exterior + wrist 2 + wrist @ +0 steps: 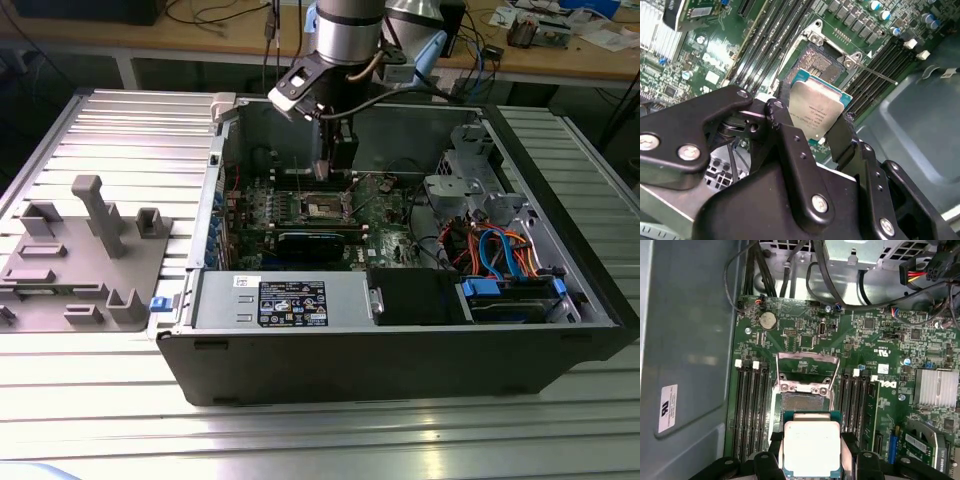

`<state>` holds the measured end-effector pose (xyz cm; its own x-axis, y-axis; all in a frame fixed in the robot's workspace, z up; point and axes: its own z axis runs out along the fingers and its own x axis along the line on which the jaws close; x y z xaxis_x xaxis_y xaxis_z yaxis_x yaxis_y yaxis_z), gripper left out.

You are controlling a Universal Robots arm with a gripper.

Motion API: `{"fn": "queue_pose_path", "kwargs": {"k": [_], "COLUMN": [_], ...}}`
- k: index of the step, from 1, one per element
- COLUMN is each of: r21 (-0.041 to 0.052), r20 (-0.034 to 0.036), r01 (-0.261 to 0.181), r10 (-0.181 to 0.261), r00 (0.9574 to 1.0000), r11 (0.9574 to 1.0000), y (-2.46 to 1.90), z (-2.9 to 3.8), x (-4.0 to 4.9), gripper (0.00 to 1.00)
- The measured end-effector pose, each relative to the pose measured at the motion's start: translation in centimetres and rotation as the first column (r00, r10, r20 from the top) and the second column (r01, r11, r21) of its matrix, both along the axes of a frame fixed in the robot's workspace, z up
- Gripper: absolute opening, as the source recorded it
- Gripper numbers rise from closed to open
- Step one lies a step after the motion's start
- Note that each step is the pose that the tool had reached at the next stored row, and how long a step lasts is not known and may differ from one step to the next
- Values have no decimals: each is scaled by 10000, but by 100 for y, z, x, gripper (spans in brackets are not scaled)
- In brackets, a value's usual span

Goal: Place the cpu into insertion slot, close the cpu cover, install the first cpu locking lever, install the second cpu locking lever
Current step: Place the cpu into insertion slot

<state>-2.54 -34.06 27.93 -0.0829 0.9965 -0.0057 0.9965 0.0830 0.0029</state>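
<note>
Holding the cpu flat between its jaws, the gripper hovers with the slot just ahead of them

Matt silvery metal cpu, matt black end effector, ribbed metal table

An open computer case lies on its side on a ribbed metal table. The arm reaches down from the far side, and its gripper hangs inside the case just above the insertion slot on the green motherboard. A silver power supply lines the near wall. Blue and orange cables bunch at the exterior view's right. A grey fixture tray sits on the table at the exterior view's left.
</note>
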Motion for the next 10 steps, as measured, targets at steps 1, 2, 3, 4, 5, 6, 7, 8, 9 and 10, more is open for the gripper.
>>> {"fn": "queue_pose_path", "kwargs": {"k": [1, 2, 3, 4, 5, 6, 7, 8, 9, 10], "r21": [-1, -1, 0, 0, 0, 0, 0, 1, 0, -1], "r20": [-1, -1, -1, -1, 0, 0, -1, 0, -1, -1], "r01": [101, 185, 323, 459, 584, 677, 712, 712, 712, 712], "r10": [-101, -185, -323, -459, -584, -677, -712, -712, -712, -712], "r00": [9999, 9998, 9995, 9989, 9983, 9977, 9975, 9975, 9975, 9975], "r11": [9999, 9998, 9995, 9989, 9983, 9977, 9975, 9975, 9975, 9975], "y": [1, 1, 1, 1, 1, 4, 5, 6, 6, 6], "z": [-22, -40, -64, -85, -102, -120, -143, -162, -180, -198], "x": [0, -1, -1, -1, 0, -1, -1, 0, 0, 0], "gripper": [54, 54, 54, 54, 54, 54, 54, 54, 54, 54]}}
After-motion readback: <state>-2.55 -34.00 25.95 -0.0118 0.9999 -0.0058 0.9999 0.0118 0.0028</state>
